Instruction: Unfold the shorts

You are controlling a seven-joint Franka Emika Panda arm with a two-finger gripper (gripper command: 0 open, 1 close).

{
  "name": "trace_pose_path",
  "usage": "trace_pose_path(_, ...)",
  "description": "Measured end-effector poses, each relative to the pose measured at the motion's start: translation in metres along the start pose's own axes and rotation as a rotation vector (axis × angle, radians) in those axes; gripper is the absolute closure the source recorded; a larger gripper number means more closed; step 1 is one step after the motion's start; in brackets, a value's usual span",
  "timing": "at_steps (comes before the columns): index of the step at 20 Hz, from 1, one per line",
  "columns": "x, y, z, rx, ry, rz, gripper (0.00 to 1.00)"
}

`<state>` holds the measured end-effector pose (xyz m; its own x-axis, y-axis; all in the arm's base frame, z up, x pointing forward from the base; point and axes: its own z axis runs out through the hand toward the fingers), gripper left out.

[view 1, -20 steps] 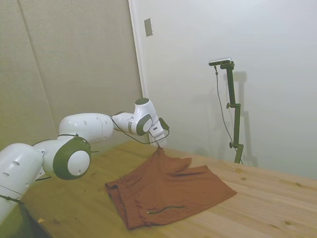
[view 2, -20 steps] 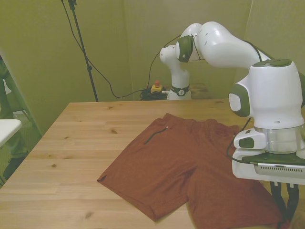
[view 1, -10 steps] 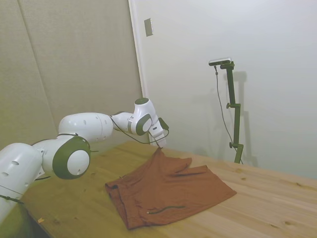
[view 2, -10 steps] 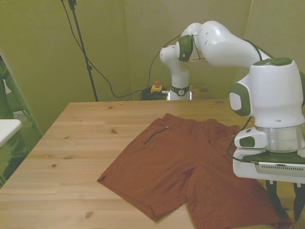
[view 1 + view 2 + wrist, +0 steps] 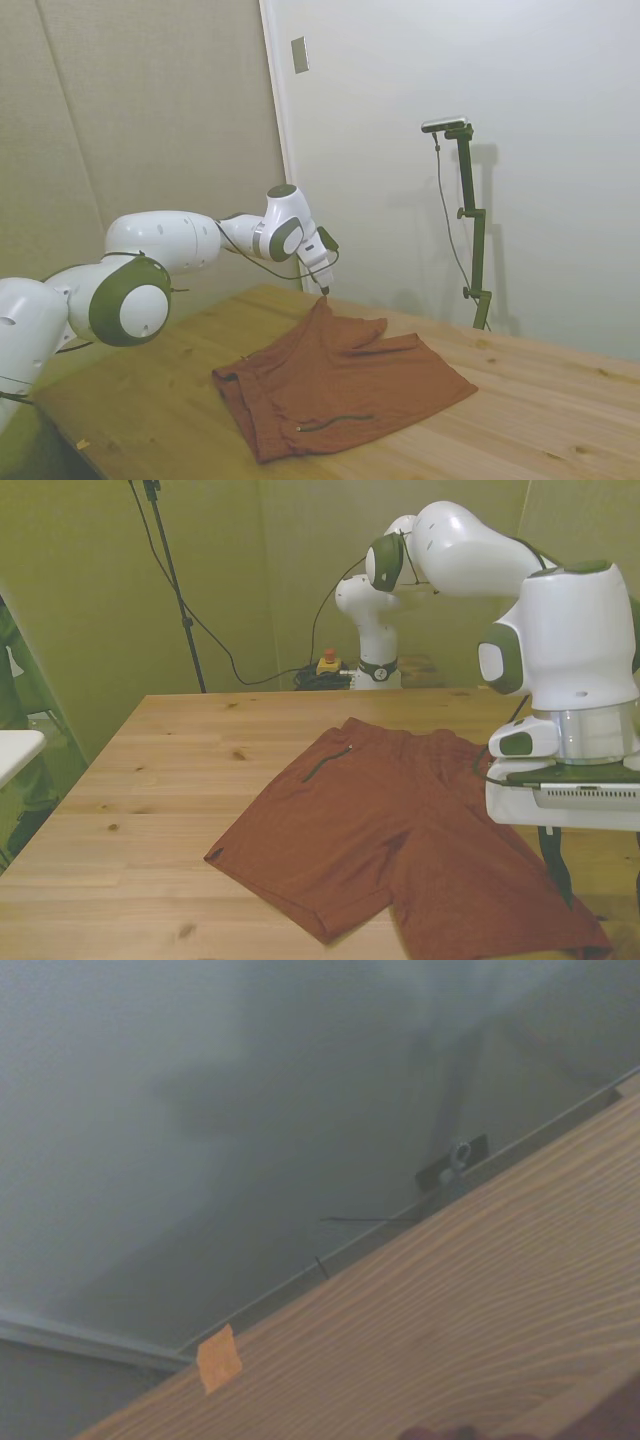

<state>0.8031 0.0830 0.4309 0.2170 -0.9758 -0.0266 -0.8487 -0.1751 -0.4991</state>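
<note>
**Shorts spread on table, gripper just off their edge**

Table (image 5: pixel 150 780): wooden, fills lower part of side + front views; near edge cut off by frame in both.

Shorts (image 5: pixel 400 830): rust-brown, lie mostly flat mid-table. Front view: waistband toward far side, thin dark zip (image 5: pixel 327 764) on the cloth, one leg toward the front view's left; other leg partly hidden behind the arm, its hem cut at frame bottom. Side view: far edge of cloth rises in a peak up to the fingertips. Contact there too small to tell.

Gripper (image 5: pixel 324 291): side view shows the white hand with a small dark tip. Front view: one finger (image 5: pixel 556 865) seen, the other cut off at frame edge, so fingers stand apart, nothing between them.

Wrist view: blurred; wood grain, wall, small orange tag (image 5: pixel 218 1358) at table edge. Dark sliver in the corner, unclear.
</note>
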Motion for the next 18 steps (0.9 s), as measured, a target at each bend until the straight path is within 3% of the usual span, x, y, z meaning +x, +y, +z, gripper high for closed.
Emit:
trace_pose_path(9,-0.027,0.007,-0.058,0.017,-0.041,-0.018,0.0)
trace_pose_path(18,-0.065,0.042,-0.099,0.0,-0.082,-0.042,0.0)
